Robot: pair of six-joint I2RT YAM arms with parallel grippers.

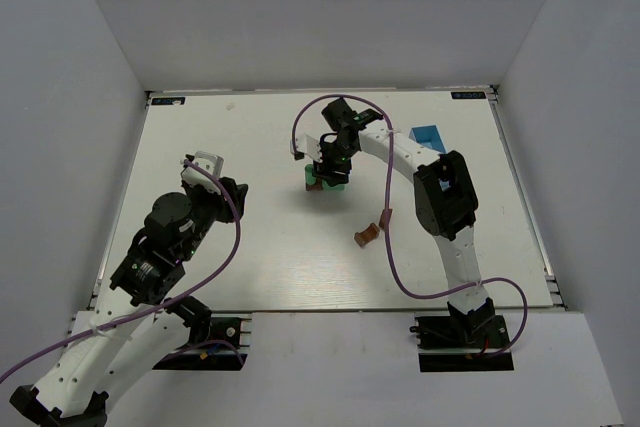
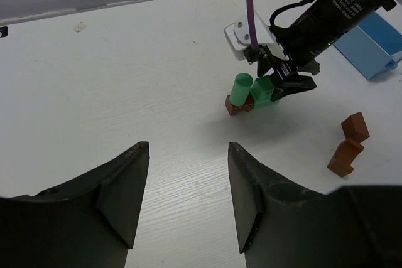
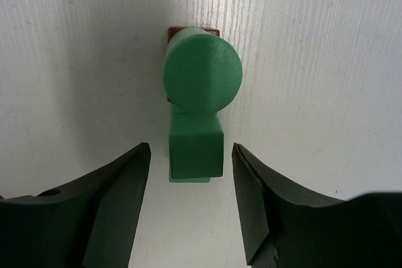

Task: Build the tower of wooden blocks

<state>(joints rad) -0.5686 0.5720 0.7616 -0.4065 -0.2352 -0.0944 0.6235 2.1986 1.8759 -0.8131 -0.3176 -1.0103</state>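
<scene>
Right tool (image 3: 190, 150) stands open, fingers (image 3: 119, 205) flanking but apparently clear of a green block (image 3: 196, 161) set against the tower (image 3: 202, 78) on the surface (image 1: 250, 237). Left tool (image 2: 188, 149) hangs open, empty, well apart.

We are viewing painted blocks on a matt counter (image 1: 250, 247).
We are seeing the green cylinder (image 3: 202, 78) and green block (image 3: 196, 149) wearing a smooth satin coat, the brown blocks (image 2: 344, 158) looking duller, the white counter showing fine grain, and the fingers (image 3: 107, 211) of the right gripper (image 3: 190, 174) looking like matt black plastic.
</scene>
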